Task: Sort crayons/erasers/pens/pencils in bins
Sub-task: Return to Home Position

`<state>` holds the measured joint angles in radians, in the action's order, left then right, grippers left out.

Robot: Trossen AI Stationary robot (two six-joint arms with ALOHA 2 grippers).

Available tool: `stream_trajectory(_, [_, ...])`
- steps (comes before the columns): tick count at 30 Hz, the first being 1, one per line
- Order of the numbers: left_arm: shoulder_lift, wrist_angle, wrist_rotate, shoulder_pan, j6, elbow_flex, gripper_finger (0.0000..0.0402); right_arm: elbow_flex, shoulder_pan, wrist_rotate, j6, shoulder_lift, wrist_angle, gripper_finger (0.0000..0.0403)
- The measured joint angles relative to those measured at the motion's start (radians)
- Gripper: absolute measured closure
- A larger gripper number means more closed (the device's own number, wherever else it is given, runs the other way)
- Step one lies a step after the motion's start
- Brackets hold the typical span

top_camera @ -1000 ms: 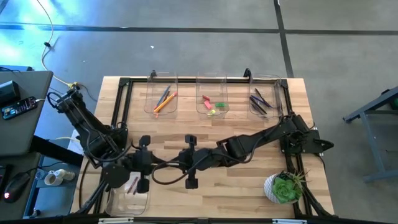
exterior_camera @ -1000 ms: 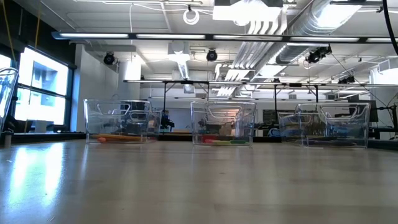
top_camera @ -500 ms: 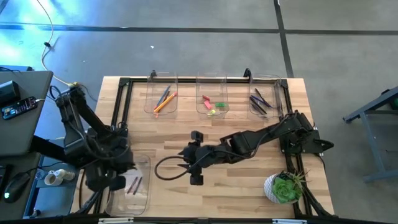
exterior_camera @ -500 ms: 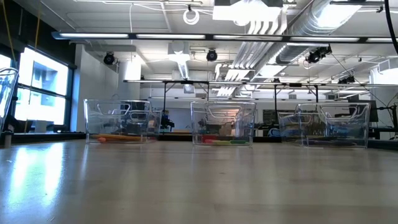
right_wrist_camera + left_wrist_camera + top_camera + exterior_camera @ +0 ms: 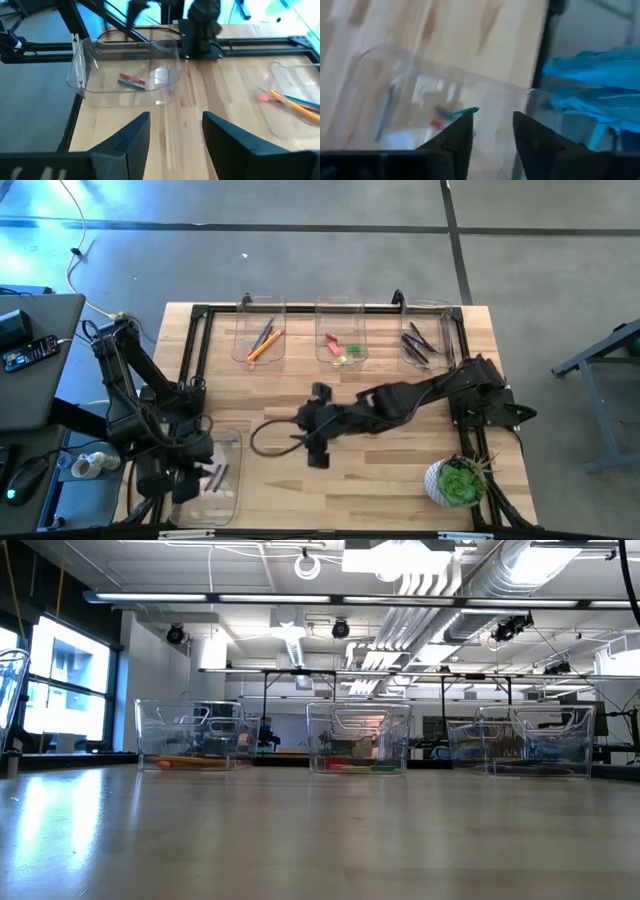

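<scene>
The left gripper (image 5: pixel 490 135) hangs over the near-left clear bin (image 5: pixel 212 480), its two dark fingers spread apart with nothing between them; the crayons (image 5: pixel 213 476), slim red and dark sticks, lie inside that bin just below and beside it. In the right wrist view the same bin (image 5: pixel 125 67) shows one red and one darker stick lying side by side on its floor.

The right gripper (image 5: pixel 318 427) sits over bare wood near the table's middle, well apart from that bin, jaws wide and empty.

The table (image 5: pixel 390 470) is pale butcher-block planking in a black metal frame. Across from the crayon bin, along the far edge, stand three more glossy round-cornered trays: one with orange and blue pencils (image 5: pixel 263 340), one with pink, green and yellow erasers (image 5: pixel 341 350), one with dark pens (image 5: pixel 418 340). A potted plant (image 5: pixel 458 483) stands at the near-right corner.
</scene>
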<state>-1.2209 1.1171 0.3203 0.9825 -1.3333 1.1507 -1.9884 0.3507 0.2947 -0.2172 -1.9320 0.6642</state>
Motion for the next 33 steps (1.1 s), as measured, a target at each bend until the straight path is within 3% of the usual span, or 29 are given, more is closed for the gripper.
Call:
stream_trajectory(2, [0.005, -0.067, 0.058, 0.000, 0.074, 0.000, 0.0260, 0.000, -0.011, -0.011, -0.007, 0.038, 0.051, 0.0231])
stream_trajectory(6, [0.033, -0.200, 0.269, -0.032, 0.280, 0.000, 0.0253, 0.000, -0.031, 0.014, 0.037, 0.148, 0.188, 0.0231])
stream_trajectory(9, [0.062, -0.325, 0.314, -0.133, 0.436, -0.013, 0.0268, 0.024, -0.043, 0.074, 0.082, 0.243, 0.244, 0.0231])
stream_trajectory(11, [0.084, -0.461, 0.262, -0.231, 0.561, -0.047, 0.0283, 0.067, -0.053, 0.121, 0.099, 0.316, 0.261, 0.0231])
stream_trajectory(14, [0.113, -0.708, 0.084, -0.393, 0.740, -0.118, 0.0307, 0.180, -0.074, 0.175, 0.113, 0.445, 0.248, 0.0231])
stream_trajectory(17, [0.131, -0.807, -0.048, -0.532, 0.843, -0.167, 0.0329, 0.353, -0.105, 0.178, 0.112, 0.591, 0.174, 0.0231])
stream_trajectory(24, [0.248, -0.856, -0.074, -0.678, 1.022, -0.269, 0.0366, 0.831, -0.185, 0.159, 0.067, 0.943, -0.088, 0.0231])
stream_trajectory(33, [0.602, -1.108, -0.074, -0.729, 1.029, -0.643, 0.0400, 1.252, -0.216, 0.159, -0.019, 1.312, -0.314, 0.0231])
